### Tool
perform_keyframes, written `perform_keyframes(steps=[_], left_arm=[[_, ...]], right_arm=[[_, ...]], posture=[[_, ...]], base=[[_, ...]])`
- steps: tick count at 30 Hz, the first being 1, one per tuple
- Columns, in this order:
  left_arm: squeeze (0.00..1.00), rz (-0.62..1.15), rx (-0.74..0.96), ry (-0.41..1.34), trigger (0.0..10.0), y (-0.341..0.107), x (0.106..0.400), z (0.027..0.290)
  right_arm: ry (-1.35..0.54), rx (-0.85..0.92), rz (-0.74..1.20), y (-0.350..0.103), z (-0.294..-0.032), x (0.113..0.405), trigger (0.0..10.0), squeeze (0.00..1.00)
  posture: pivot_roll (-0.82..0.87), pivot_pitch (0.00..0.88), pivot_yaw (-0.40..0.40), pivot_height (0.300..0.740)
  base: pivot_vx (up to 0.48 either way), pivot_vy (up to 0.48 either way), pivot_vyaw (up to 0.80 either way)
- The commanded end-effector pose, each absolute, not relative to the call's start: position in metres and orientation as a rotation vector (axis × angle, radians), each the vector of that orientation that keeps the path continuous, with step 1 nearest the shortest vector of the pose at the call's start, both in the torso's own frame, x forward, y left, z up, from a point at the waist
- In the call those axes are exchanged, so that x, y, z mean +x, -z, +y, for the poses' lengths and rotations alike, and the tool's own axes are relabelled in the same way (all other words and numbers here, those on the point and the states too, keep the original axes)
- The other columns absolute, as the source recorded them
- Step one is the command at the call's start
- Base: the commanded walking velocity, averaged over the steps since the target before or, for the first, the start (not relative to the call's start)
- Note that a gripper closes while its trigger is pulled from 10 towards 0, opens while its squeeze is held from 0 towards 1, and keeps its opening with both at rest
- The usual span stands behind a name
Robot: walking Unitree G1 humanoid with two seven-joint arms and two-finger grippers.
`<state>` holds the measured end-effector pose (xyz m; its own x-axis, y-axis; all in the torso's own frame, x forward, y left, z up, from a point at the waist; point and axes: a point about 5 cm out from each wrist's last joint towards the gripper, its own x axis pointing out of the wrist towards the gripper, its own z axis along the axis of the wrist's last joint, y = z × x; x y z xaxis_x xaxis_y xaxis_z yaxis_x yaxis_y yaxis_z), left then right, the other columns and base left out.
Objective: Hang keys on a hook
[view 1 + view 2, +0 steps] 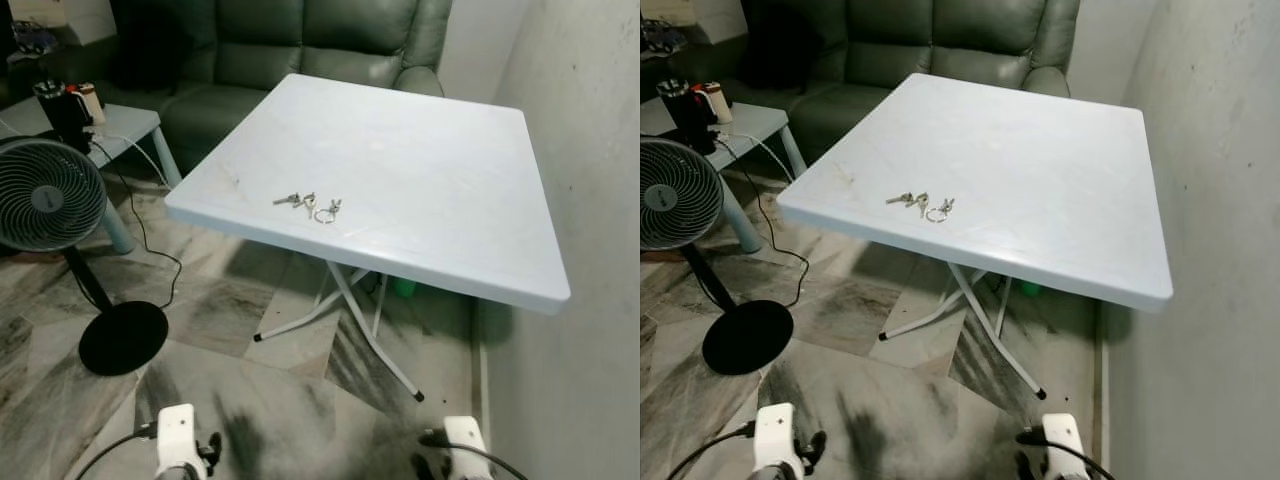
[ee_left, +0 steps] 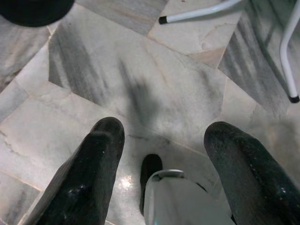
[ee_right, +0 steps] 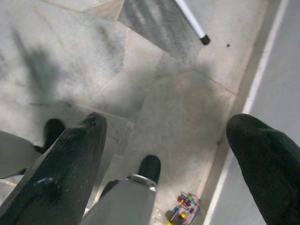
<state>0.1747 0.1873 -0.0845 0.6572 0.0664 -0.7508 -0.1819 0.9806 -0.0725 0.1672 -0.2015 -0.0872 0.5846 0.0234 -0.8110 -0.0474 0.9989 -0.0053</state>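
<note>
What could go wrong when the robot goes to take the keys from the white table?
The keys lie flat near the table edge; a clumsy pinch might push them off. The fan and its cable stand close on the robot's left, so a step could catch them. Both grippers hang low, open.

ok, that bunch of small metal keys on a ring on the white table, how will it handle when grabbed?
The small metal keys on a ring lie splayed flat, so probably floppy, dangling loosely if lifted. The smooth white plastic table suggests they would slide when nudged. Likely light; thin profile may be hard to pinch.
</note>
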Motion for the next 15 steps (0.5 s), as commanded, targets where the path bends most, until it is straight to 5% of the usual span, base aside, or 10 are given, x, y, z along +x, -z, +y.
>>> perform_keyframes(steps=[1, 15], left_arm=[[0.0, 0.837, -0.136, -0.158, 10.0, 0.0828, 0.1762, 0.1952], [0.0, 0.834, -0.138, -0.156, 10.0, 0.0828, 0.1766, 0.194]], right_arm=[[-0.045, -0.014, 0.926, 0.0854, -0.1959, 0.1729, 10.0, 0.0], [-0.043, -0.012, 0.93, 0.0862, -0.1966, 0.1709, 10.0, 0.0]], posture=[[-0.05, 0.0, -0.036, 0.74], [-0.05, 0.0, -0.038, 0.74]], base=[[0.0, 0.472, 0.0], [0.0, 0.469, 0.0]])
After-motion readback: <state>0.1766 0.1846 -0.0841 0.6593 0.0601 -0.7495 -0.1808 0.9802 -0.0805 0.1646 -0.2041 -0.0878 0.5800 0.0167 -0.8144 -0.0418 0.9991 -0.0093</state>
